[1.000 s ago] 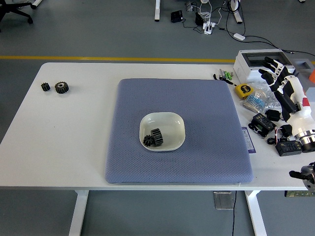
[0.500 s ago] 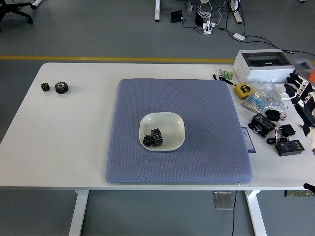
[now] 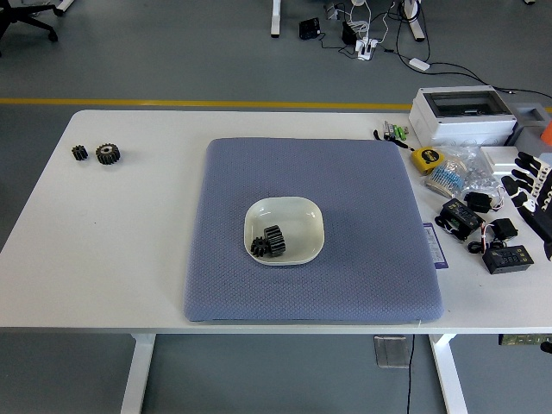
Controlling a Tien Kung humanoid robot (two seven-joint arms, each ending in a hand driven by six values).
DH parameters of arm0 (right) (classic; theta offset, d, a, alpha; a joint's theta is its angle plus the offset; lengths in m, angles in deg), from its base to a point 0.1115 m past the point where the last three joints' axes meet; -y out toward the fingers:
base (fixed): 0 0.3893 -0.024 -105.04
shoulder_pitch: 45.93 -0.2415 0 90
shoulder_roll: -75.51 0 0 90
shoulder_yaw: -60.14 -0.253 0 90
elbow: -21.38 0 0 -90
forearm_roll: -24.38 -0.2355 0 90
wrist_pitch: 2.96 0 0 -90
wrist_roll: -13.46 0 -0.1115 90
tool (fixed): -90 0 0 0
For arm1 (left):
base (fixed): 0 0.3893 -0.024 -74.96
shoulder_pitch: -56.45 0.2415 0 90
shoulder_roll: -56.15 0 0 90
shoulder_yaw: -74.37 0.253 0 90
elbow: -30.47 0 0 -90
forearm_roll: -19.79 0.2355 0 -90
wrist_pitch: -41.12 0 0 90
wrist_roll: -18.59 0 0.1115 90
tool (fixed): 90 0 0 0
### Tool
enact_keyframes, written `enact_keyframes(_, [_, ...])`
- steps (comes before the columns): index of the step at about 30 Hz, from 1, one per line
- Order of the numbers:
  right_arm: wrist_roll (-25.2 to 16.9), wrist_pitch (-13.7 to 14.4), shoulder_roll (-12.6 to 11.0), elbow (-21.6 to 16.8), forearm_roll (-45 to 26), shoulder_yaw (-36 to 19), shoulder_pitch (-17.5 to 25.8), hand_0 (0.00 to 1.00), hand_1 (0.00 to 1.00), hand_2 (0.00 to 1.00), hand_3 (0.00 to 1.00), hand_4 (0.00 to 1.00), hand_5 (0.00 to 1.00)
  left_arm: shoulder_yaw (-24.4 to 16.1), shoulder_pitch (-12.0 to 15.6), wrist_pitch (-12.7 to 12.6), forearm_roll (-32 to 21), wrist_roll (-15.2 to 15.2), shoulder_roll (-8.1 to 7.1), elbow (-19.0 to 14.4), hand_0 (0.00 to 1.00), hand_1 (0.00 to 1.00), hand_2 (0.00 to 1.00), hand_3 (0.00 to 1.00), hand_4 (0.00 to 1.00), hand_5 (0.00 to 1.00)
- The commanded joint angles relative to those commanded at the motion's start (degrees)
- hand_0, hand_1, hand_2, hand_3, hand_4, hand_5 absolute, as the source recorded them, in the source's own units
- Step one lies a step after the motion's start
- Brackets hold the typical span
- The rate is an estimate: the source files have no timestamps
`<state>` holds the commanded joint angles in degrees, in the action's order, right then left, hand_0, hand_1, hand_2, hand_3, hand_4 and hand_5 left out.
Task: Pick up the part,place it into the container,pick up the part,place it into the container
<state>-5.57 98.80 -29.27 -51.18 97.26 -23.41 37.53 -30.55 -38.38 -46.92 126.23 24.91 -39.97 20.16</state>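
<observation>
A white bowl [image 3: 302,216] sits in the middle of the blue-grey mat [image 3: 362,250]. Two black gears [image 3: 269,241] lie inside it, at its lower left. Two more black gears rest on the bare table at the far left: a small one [image 3: 79,153] and a larger one [image 3: 108,153] beside it. My right hand [image 3: 528,179] shows at the right edge, black fingers spread, holding nothing, far from the bowl. The left arm is out of the picture but for a black fingertip at the lower right edge.
Clutter lies at the table's right end: a white box [image 3: 461,112], a yellow tape measure [image 3: 423,159], a plastic bag of parts [image 3: 457,177], black adapters [image 3: 461,216] and a small display unit [image 3: 507,257].
My right hand has withdrawn to the right and downward, from over the clutter to the picture's edge. The gears and bowl have not moved.
</observation>
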Motion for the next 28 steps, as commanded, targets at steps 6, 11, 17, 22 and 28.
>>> enact_keyframes(6, [-0.25,0.24,-0.39,-0.22,0.45,-1.82,0.49,0.812,0.785,0.816,0.793,0.925,0.408,0.85,-0.22,0.04,-0.64,-0.13,0.91,0.00,0.711,0.672,0.666,0.565,0.611,0.541])
enact_keyframes(11, [-0.14,0.33,-0.25,0.18,-2.15,-3.60,0.11,0.806,0.785,0.817,0.809,0.998,0.810,1.45,-0.42,-0.23,-1.51,-0.35,0.42,0.00,0.712,0.672,0.666,0.565,0.612,0.541])
enact_keyframes(17, [0.84,-0.87,-0.20,0.74,-5.44,-3.95,0.04,0.812,0.788,0.818,0.821,0.998,0.998,-1.01,0.07,-0.57,-1.45,-0.53,0.37,0.00,0.711,0.672,0.666,0.565,0.612,0.541])
enact_keyframes(22, [1.75,-1.25,-0.54,1.07,-4.67,-4.22,0.30,0.811,0.790,0.822,0.827,0.998,0.998,-1.03,-0.54,-0.63,-1.45,-0.78,0.08,0.00,0.712,0.672,0.666,0.565,0.611,0.540])
enact_keyframes(28, [1.88,1.42,-0.39,1.35,-2.58,-3.37,0.42,0.811,0.790,0.822,0.827,0.998,0.998,-0.18,-0.79,-0.57,-2.20,-0.81,0.26,0.00,0.712,0.672,0.666,0.565,0.611,0.540])
